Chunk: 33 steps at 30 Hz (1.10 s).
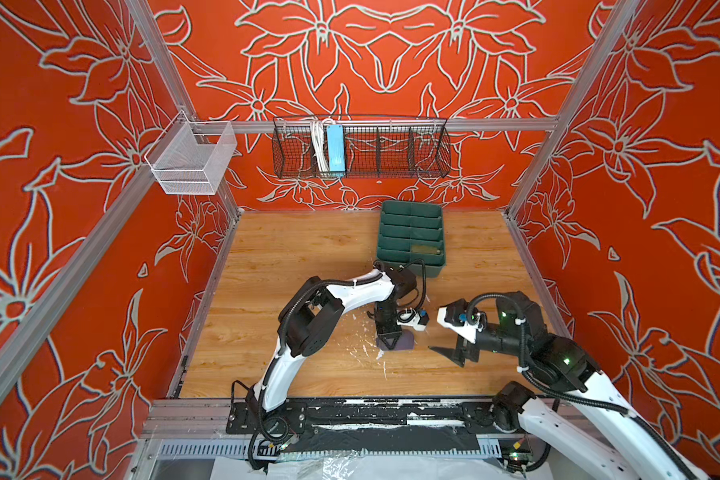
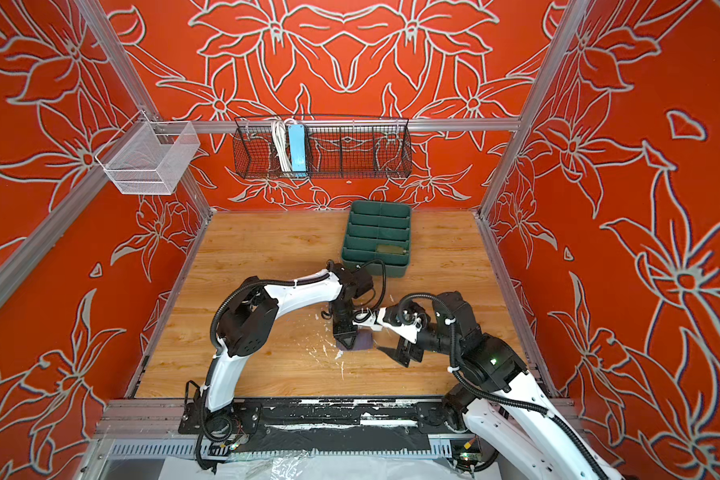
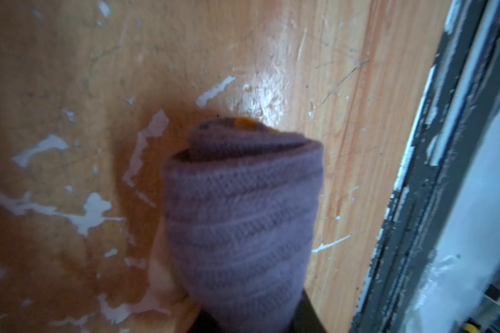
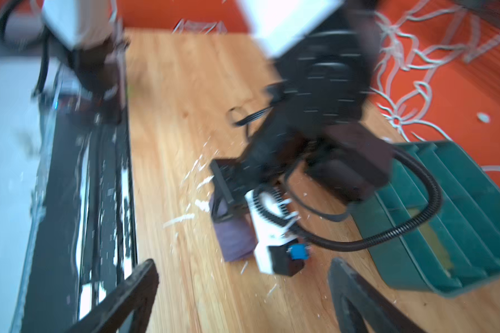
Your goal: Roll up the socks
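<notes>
purple sock roll [image 3: 243,216] clamped in left tool [image 1: 388,338]

In both top views the left gripper [image 1: 387,343] hides most of the purple sock roll [image 1: 408,341]. The right wrist view is motion-blurred — the olive shape [image 1: 425,249] in the green tray [image 1: 433,270] is too small to tell.

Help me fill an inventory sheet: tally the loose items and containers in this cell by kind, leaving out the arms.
Socks: 2 (purple sock, olive sock)
Baskets: 2 (white mesh basket, black wire basket)
Trays: 1 (green divided tray)
Power strips: 1 (blue power strip)
Total: 6
</notes>
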Available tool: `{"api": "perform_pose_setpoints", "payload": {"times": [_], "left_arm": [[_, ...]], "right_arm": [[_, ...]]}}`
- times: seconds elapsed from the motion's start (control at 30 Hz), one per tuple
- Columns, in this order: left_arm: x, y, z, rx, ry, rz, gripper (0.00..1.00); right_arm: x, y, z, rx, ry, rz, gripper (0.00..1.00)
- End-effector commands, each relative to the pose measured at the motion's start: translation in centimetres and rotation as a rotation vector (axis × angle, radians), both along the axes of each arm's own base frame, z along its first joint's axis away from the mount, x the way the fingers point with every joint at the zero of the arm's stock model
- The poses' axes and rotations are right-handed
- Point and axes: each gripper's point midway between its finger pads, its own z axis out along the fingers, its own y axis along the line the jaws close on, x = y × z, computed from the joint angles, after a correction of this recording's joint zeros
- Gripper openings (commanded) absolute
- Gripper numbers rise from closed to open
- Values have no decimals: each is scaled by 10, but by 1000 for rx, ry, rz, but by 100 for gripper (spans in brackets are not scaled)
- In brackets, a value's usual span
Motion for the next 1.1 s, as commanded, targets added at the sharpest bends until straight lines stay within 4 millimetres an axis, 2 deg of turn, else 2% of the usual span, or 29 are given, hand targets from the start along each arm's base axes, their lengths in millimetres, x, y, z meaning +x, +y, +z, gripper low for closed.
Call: {"api": "perform_pose_setpoints", "payload": {"times": [0.0,0.2,0.33,0.53,0.8,1.07], "left_arm": [[-39,20,-35,147,250,-1,4],[-41,21,-42,187,309,30,5],[-38,25,-43,193,294,28,6],[-36,29,-46,209,272,22,6],[-34,29,-47,213,269,21,7],[-32,28,-46,205,253,28,7]], "right_arm": [[-3,0,-34,-236,-111,97,92],[1,39,-89,-479,-305,235,88],[14,51,-115,-536,-346,210,87],[23,61,-137,-500,-337,148,87],[33,58,-165,-542,-308,76,86],[34,75,-182,-551,-235,88,78]]}}
